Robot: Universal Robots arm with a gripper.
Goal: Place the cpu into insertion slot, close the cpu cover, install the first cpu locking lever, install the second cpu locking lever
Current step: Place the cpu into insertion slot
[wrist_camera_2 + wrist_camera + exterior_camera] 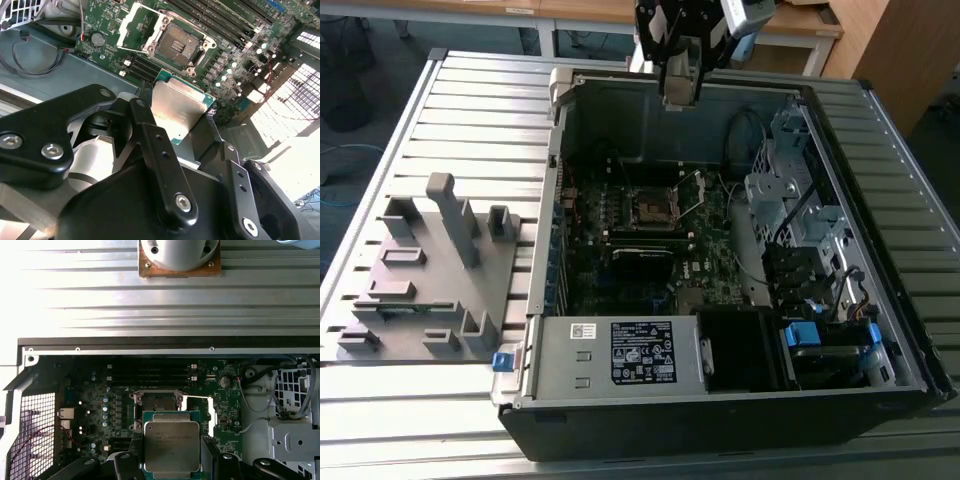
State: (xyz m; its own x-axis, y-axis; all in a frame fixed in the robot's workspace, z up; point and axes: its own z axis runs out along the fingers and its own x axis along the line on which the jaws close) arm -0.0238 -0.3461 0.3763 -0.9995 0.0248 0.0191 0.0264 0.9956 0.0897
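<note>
Silvery ribbed metal counter (480, 110) carries a dark, open computer case (610, 120) in the exterior view. At nine o'clock from the case sits a grey moulded fixture plate (420, 280). Inside the case lies a green circuit board (585, 270). Near the board's middle is the insertion slot (650, 208), a small square socket with a dark centre and a silvery rim, uncovered. At twelve o'clock from the socket, over the case's far wall, hang the robot arm's black jaws, well apart from the socket. At six o'clock from the board is a silvery box with a black label (620, 355).

In the second wrist view the jaws are clenched on the cpu (180, 112), a small flat square chip with a dull silver-grey metal top and a green edge. A black finger (150, 135) presses one side of it. Beyond the chip the insertion slot (177, 45) lies bare, its dark centre showing. The cpu cover (129, 27), a thin silvery frame plate, stands swung up beside it.

In the first wrist view the cpu (171, 445) shows its metal top, gripped between the jaws and clear of the board. The insertion slot (157, 402) shows just past the chip's edge, with long black memory slots (150, 375) beyond and the counter (150, 305) past the case wall.
</note>
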